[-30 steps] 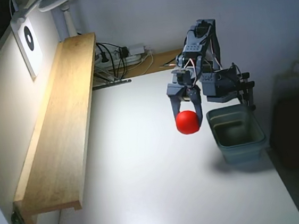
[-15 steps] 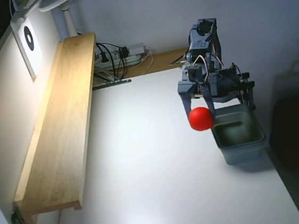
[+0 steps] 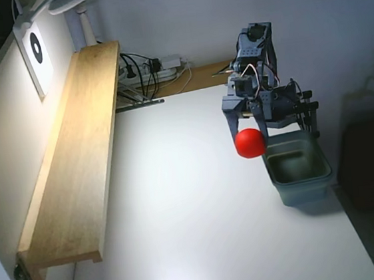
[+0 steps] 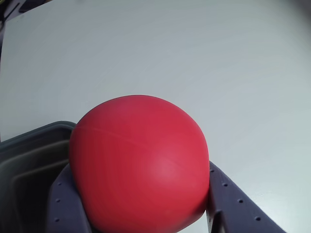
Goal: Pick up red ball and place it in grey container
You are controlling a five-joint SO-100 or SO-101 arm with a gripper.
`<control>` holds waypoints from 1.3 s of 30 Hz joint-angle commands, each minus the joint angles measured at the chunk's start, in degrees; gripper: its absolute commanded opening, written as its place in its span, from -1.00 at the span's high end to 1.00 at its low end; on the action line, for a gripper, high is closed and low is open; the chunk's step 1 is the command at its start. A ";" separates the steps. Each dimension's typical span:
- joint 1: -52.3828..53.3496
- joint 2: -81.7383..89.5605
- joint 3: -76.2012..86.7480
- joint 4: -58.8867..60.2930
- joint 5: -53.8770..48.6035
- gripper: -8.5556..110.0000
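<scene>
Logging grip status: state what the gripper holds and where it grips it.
The gripper holds the red ball, one finger on each side, lifted off the table beside the grey container.

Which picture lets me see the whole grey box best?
The fixed view. There the grey-green rectangular plastic tub shows whole on the white table, with its rim, sides and empty inside. The wrist view shows only a corner of its rim, at the lower left, mostly hidden behind the smooth red ball in the gripper.

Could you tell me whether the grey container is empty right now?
Empty: the grey container shows bare inside; the red ball hangs beside it.
</scene>
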 commanded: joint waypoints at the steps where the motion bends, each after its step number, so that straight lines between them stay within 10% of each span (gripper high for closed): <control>1: -1.00 3.03 -0.54 0.88 0.09 0.47; 39: -17.11 3.03 -0.54 0.88 0.09 0.47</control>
